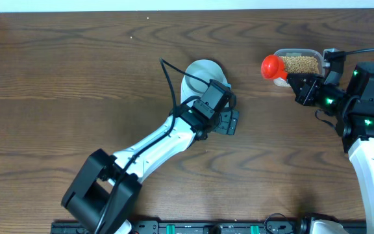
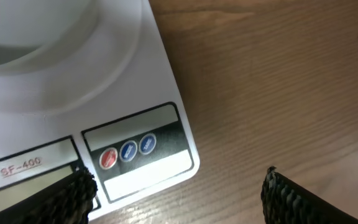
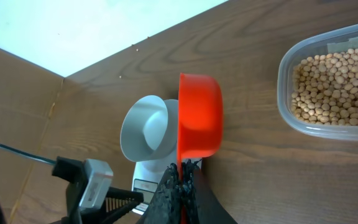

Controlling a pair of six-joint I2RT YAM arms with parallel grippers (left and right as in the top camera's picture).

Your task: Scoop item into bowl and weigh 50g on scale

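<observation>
Our right tool (image 3: pixel 180 183) clamped the red scoop (image 1: pixel 272 65) — beans (image 1: pixel 300 64) lay just right of it. Our left tool (image 2: pixel 178 182) gaped above the scale (image 2: pixel 148 93).

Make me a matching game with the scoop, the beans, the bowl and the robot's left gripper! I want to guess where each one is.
Things:
1. red scoop
2. beans
3. white bowl
4. left gripper

Places:
A. sitting on the scale
B. open, by the scale's round buttons
C. inside the clear container
D. held in the right gripper

Right pairs: 1-D, 2-C, 3-A, 4-B.
</observation>
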